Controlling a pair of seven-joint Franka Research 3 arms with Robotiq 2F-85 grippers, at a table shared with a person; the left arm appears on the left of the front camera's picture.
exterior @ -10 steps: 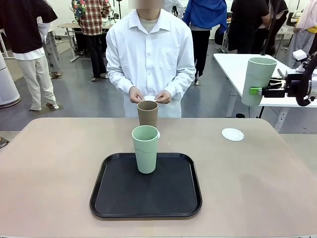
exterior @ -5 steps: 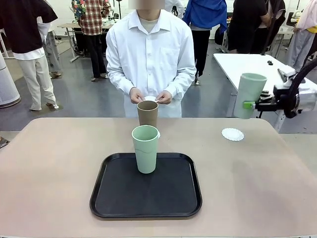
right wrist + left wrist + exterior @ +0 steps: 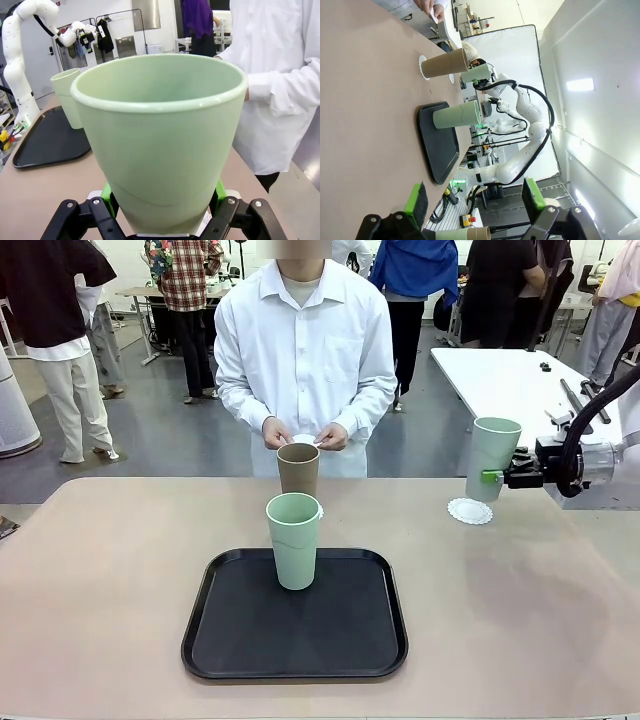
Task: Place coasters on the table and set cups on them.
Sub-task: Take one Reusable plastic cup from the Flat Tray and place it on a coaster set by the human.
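Nearest the robot, the left claw (image 3: 474, 196) hangs with its 2 green-padded fingers (image 3: 415, 197) wide apart and nothing between them. On the beige desk (image 3: 100, 590) a black tray (image 3: 230, 640) with rounded corners carries 1 pale mint cup (image 3: 294, 540), a tall tapered tumbler without a handle, matte, standing upright near the tray's far edge. Just behind the tray stands the tan-brown cup (image 3: 298, 468) of the same shape, upright on a white scalloped coaster (image 3: 421, 64) whose lacy rim shows around its base. Off to the right side of the desk lies a second coaster (image 3: 470, 511), a small white doily-like disc, flat on the desk. The right claw (image 3: 497, 478) is clamped on the second mint cup (image 3: 494, 455), its green pads pressing the lower wall from either side, the cup upright with its base over the far edge of that second coaster; whether base and paper touch cannot be told. Beyond the desk a person in a white shirt holds a third coaster (image 3: 303, 438) between both hands (image 3: 329, 435)
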